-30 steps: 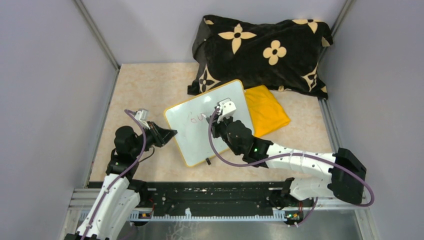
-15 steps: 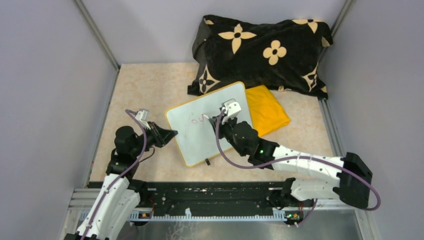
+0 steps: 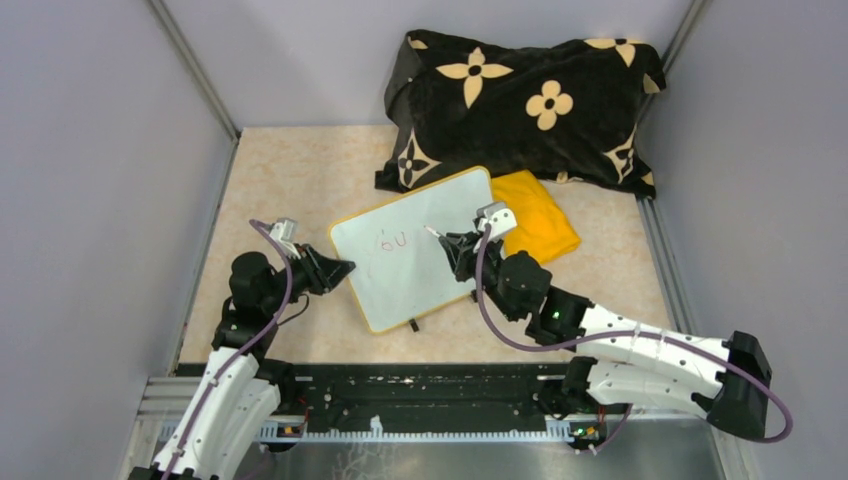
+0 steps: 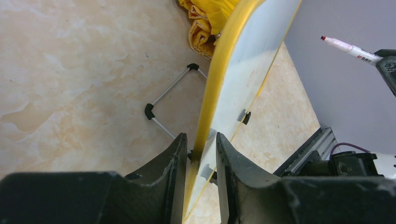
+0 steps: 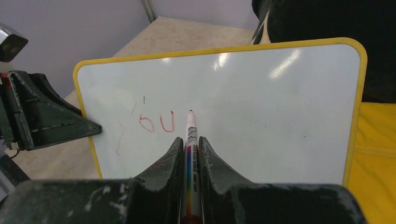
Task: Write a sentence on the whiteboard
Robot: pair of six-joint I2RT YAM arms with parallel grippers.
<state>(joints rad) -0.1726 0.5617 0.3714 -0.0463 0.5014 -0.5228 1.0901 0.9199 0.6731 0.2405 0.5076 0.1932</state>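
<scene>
Firmly, right hand around slim marker; left hand astride glossy yellow-rimmed whiteboard, grip unclear.

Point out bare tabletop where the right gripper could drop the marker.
Bare: far-left tabletop between left wall, pillow and whiteboard; right strip between yellow cloth, right arm and rail. Crowded: centre, where the left gripper straddles the whiteboard's edge and the right gripper holds the marker over it.
</scene>
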